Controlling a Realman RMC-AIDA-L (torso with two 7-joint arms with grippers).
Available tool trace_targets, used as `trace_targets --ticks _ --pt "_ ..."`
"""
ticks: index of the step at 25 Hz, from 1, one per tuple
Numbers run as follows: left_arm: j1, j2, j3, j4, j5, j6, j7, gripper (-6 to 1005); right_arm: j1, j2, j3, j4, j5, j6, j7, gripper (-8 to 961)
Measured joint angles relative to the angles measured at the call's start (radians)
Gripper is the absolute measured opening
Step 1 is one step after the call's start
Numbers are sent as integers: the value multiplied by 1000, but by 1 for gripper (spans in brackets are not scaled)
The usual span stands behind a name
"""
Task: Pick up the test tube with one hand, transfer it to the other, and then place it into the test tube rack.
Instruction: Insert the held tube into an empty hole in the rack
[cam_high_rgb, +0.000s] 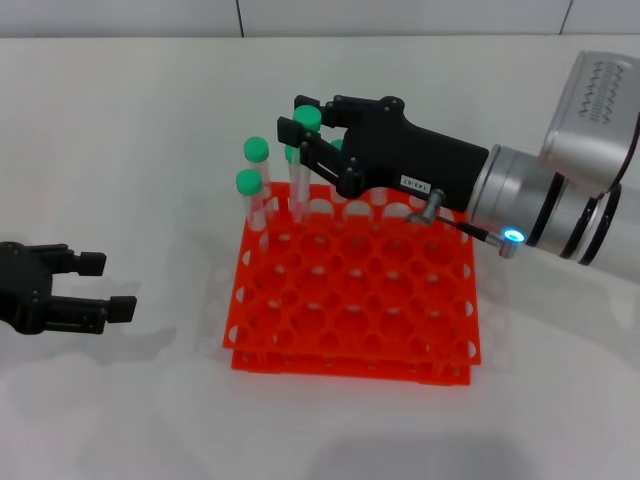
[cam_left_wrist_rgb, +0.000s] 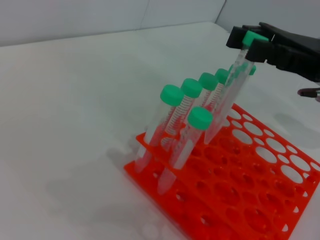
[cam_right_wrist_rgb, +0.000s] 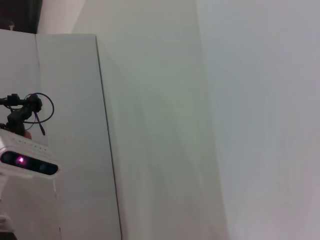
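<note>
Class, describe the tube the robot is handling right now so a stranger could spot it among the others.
Find the orange-red rack on the white table, then the green-capped tubes standing along its far-left edge. The test tube in question is the one whose cap is pinched by the right gripper. It leans, lower end at the rack; the left gripper sits empty aside.

Orange-red test tube rack (cam_high_rgb: 360, 300), green-capped clear test tube (cam_high_rgb: 301, 160), black pincers, white table (cam_high_rgb: 130, 140).

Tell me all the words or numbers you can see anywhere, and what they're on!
White label on the right gripper: small dark print, too small to read.
Tubes in the test tube rack: printed scale lines down the side, any numbers too small to read.
Nothing else carries writing, not the left gripper either.
</note>
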Motion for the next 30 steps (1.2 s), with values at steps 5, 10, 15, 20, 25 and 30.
trace_targets --ticks 5,10,15,20,25,30 --pt "0 -3 0 -2 0 -2 9 892 5 0 -26 1 31 13 -22 265" --pt "0 -4 0 -12 -2 -4 14 891 5 0 -27 1 32 26 -22 265" --pt "-1 -4 0 -13 -3 -12 15 891 5 0 -29 3 32 42 -22 265" --pt "-2 -4 0 -14 -3 -15 15 890 5 0 -31 3 32 45 -22 265" --pt "-3 -4 0 -15 -4 -15 15 892 7 0 -44 4 46 45 -27 265" --pt "-6 -4 0 -16 -3 -16 15 892 19 0 -89 14 116 46 -64 265"
